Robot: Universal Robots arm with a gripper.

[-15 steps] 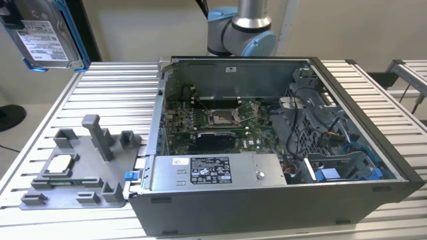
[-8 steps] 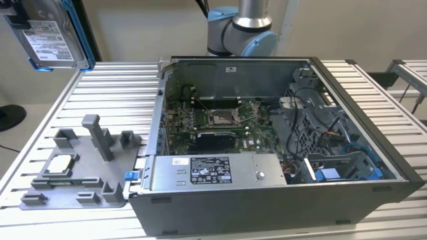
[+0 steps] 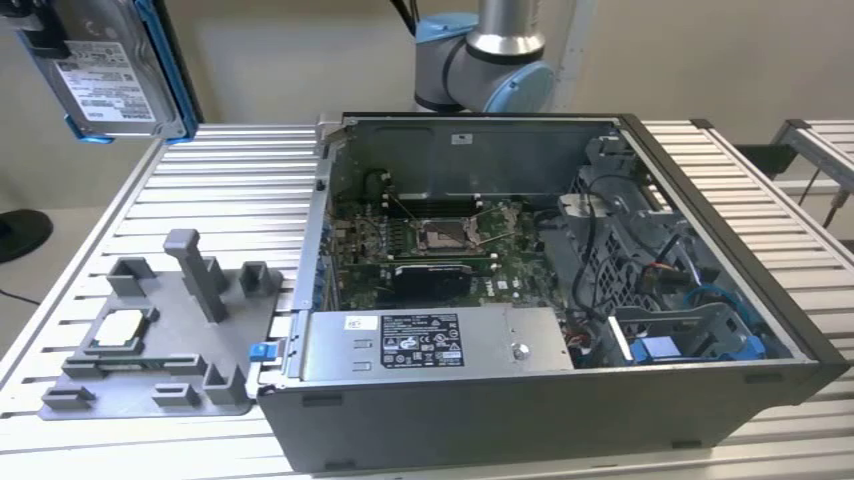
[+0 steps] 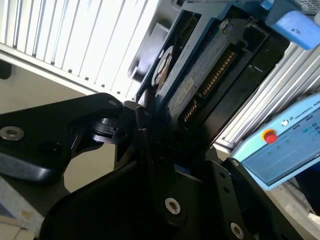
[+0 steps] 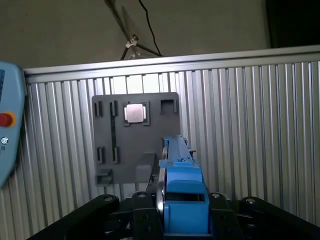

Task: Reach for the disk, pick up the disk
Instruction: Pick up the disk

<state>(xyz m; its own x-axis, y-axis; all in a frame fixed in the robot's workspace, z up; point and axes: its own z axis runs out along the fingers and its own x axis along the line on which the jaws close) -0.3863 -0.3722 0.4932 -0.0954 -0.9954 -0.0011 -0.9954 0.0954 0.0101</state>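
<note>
The gripper (image 4: 145,130) has its two black fingers (image 4: 90,125) pressed tight on one disk (image 4: 200,80), so the disk is clamped between them. In the exterior view the disk (image 3: 114,70) hangs high in the air at the far left of that view, above the table's far corner, with its white label facing out and its blue frame around the edge. In the first wrist view the blue frame of the disk (image 5: 184,190) sticks out between the fingers. Under it lies one flat grey plate (image 5: 135,170) on the ribbed metal table (image 5: 250,125). On that plate sits one small square silver chip (image 5: 135,113). In the exterior view the plate (image 3: 147,390) is at the near left, and one open computer case (image 3: 534,420) stands just beside it on the exterior view's right. Inside the case are one green board (image 3: 427,240) and one grey metal box with a black label (image 3: 427,345). One blue controller with a red button (image 4: 270,136) lies near the table's edge.
</note>
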